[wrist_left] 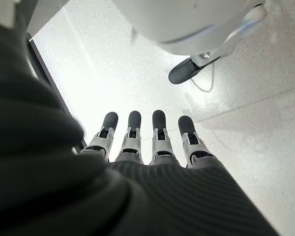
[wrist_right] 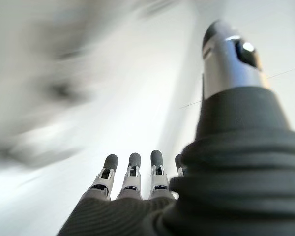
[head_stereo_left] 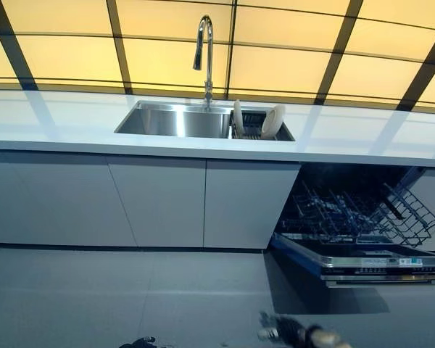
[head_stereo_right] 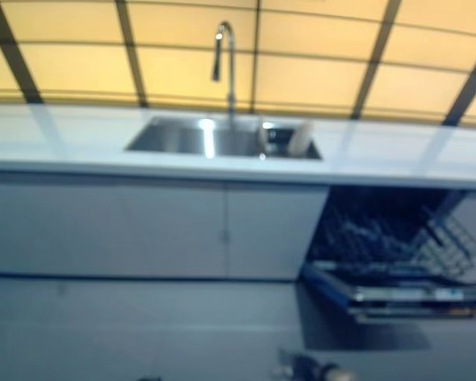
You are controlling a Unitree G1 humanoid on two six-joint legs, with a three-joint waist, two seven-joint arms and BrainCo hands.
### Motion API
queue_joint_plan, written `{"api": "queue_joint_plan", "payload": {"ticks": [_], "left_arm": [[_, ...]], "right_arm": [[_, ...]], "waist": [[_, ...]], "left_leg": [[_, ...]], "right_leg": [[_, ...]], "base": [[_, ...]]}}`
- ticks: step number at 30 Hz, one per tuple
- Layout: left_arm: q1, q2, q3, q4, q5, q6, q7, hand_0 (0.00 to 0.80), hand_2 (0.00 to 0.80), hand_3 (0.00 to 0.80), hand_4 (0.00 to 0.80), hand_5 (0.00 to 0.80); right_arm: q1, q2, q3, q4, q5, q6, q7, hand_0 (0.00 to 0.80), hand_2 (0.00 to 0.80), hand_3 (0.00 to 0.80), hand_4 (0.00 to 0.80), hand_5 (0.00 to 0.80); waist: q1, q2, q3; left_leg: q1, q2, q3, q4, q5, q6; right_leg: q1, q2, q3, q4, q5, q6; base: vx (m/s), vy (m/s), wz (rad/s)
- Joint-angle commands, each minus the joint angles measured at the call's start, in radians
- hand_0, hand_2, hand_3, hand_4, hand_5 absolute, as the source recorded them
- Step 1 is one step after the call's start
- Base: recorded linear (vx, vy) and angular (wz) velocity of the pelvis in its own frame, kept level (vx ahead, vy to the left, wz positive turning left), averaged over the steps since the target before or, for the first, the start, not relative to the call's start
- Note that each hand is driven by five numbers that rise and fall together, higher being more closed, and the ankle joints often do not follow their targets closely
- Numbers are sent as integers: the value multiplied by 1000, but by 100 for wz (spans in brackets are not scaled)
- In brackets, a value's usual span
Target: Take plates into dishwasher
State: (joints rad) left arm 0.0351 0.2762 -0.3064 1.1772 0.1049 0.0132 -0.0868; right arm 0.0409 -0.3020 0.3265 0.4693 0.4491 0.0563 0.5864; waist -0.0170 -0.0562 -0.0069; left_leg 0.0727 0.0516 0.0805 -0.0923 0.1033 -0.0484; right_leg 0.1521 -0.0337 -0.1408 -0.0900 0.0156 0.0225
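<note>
Nearest to me is bare grey floor (head_stereo_left: 130, 297), with my right hand (wrist_right: 132, 179) low at the near edge of the head views and my left hand (wrist_left: 142, 142) just barely showing at their bottom edge, left of centre. Both hands are empty: fingers straight and relaxed, nothing between them, only floor beyond the tips. Further off stands a run of pale cabinets (head_stereo_left: 159, 199) under a white counter (head_stereo_left: 58, 119), with a steel sink (head_stereo_left: 177, 119) set in it below a tall tap (head_stereo_left: 204, 51). Two white plates (head_stereo_left: 272, 121) stand on edge in a dark rack at the right end of the sink, leaning slightly, apart from each other. To the right and lower, the dishwasher (head_stereo_left: 355, 217) is open, its door (head_stereo_left: 362, 259) dropped flat and its wire basket (head_stereo_left: 362, 210) drawn out and, as far as I can see, unloaded. Assessment: the plates look like glazed ceramic, so rigid, moderately heavy, smooth and probably slippery if wet, and liable to chip against the steel or the wire tines. I would take one by its upper rim, thumb on one face and fingers on the other, lift it straight up clear of the rack, and carry it on edge. No plate has been taken up; the task is at its start.
</note>
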Motion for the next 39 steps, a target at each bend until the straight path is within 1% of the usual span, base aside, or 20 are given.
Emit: {"api": "queue_joint_plan", "payload": {"ticks": [1,3,5,9,12,14,17,18,19,22,25,28,31,33,34,35,36,37,38,39], "left_arm": [[-66,8,-35,27,7,-29,20,0,0,0,0,0],[-77,0,-42,28,-11,-20,25,0,0,0,0,0],[-85,-7,-45,32,-22,-15,29,0,0,0,0,0],[-93,-13,-46,41,-28,-17,33,0,0,0,0,0],[-106,-4,-58,58,-11,-27,30,0,0,0,0,0],[-109,1,-66,82,1,-43,32,0,0,0,0,0],[-106,11,-74,104,30,-48,37,0,0,0,0,0],[-106,10,-75,104,31,-47,37,0,0,0,0,0],[-94,21,-77,100,38,-32,37,0,0,0,0,0],[-84,35,-64,96,51,-14,26,0,0,0,0,0],[-95,36,-66,112,71,-12,11,0,0,0,0,0],[-106,22,-68,135,77,-10,16,0,0,0,0,0],[-102,21,-72,128,91,-7,17,0,0,0,0,0],[-98,23,-67,125,98,-19,11,0,0,0,0,0],[-98,22,-67,126,101,-21,12,0,0,0,0,0],[-93,23,-64,126,105,-21,18,0,0,0,0,0],[-88,24,-58,122,95,-13,18,0,0,0,0,0],[-79,23,-49,120,85,-10,15,0,0,0,0,0],[-62,21,-28,127,77,-31,12,0,0,0,0,0],[-59,18,-23,130,71,-44,15,0,0,0,0,0]], "right_arm": [[-113,6,-31,-200,365,-97,73,0,0,0,0,0],[-158,32,-73,-361,480,-129,-13,0,0,0,0,0],[-208,64,-109,-442,565,-186,-60,0,0,0,0,0],[-348,83,-198,-543,612,-193,-189,0,0,0,0,0],[-473,39,-230,-556,529,-264,-331,0,0,0,0,0],[-520,7,-234,-551,446,-302,-407,0,0,0,0,0],[-566,-74,-229,-541,227,-319,-588,0,0,0,0,0],[-567,-77,-229,-541,224,-318,-598,0,0,0,0,0],[-590,-140,-248,-504,156,-299,-664,0,0,0,0,0],[-636,-246,-281,-463,152,-245,-713,0,0,0,0,0],[-667,-311,-301,-448,163,-225,-717,0,0,0,0,0],[-695,-343,-298,-445,153,-215,-727,0,0,0,0,0],[-703,-354,-299,-464,113,-191,-746,0,0,0,0,0],[-698,-368,-306,-472,97,-174,-754,0,0,0,0,0],[-697,-370,-309,-471,95,-170,-752,0,0,0,0,0],[-696,-373,-317,-468,89,-155,-748,0,0,0,0,0],[-694,-373,-321,-464,84,-148,-744,0,0,0,0,0],[-691,-378,-322,-461,90,-142,-739,0,0,0,0,0],[-689,-385,-307,-464,110,-126,-735,0,0,0,0,0],[-686,-382,-297,-469,121,-122,-740,0,0,0,0,0]], "waist": [[-9,-5,63],[-10,1,67],[-11,5,72],[-6,13,84],[9,15,98],[16,19,101],[19,39,114],[19,38,114],[16,43,122],[-1,31,128],[-32,5,132],[-59,3,143],[-71,-1,163],[-83,-11,164],[-86,-13,161],[-94,-17,150],[-99,-15,139],[-103,-7,118],[-105,22,76],[-106,23,61]], "left_leg": [[47,-88,12,5,-114,70],[48,-89,15,5,-120,74],[50,-91,19,5,-125,80],[52,-98,27,5,-134,98],[37,-110,20,12,-129,114],[22,-121,8,17,-121,120],[13,-123,-17,18,-119,126],[11,-124,-17,18,-120,126],[30,-125,-17,9,-125,122],[62,-141,-23,5,-143,112],[99,-169,-69,5,-171,102],[149,-174,-113,26,-202,101],[193,-171,-113,98,-280,113],[218,-180,-120,157,-349,123],[226,-183,-126,167,-365,124],[250,-182,-123,204,-408,117],[268,-177,-118,220,-424,109],[298,-160,-112,252,-406,86],[318,-105,-79,358,-244,12],[303,-100,-79,430,-147,-19]], "right_leg": [[-52,4,12,57,1,50],[-62,-4,15,71,-4,57],[-73,-12,19,88,-9,64],[-103,-40,21,146,-3,80],[-137,-62,19,234,5,92],[-156,-74,24,317,14,85],[-261,-101,37,576,106,81],[-270,-103,40,589,106,82],[-312,-111,19,633,124,89],[-367,-97,-21,530,138,94],[-381,-57,-11,240,127,93],[-431,-42,14,36,188,108],[-461,-67,-10,32,235,113],[-474,-82,8,61,264,112],[-472,-85,12,51,272,114],[-466,-92,19,95,272,111],[-460,-93,17,124,256,110],[-445,-85,2,145,235,100],[-396,-50,-34,165,189,60],[-369,-40,-26,155,176,41]], "base": [[-23,102,3],[-11,117,1],[-3,135,-6],[14,165,-9],[10,158,-8],[19,175,0],[18,178,-10],[107,168,-1],[164,132,19],[280,54,16],[430,-82,-5],[517,-115,24],[596,-148,26],[553,-125,5],[609,-159,-4],[613,-179,22],[692,-231,57],[727,-296,60],[671,-309,46],[677,-326,15]]}}
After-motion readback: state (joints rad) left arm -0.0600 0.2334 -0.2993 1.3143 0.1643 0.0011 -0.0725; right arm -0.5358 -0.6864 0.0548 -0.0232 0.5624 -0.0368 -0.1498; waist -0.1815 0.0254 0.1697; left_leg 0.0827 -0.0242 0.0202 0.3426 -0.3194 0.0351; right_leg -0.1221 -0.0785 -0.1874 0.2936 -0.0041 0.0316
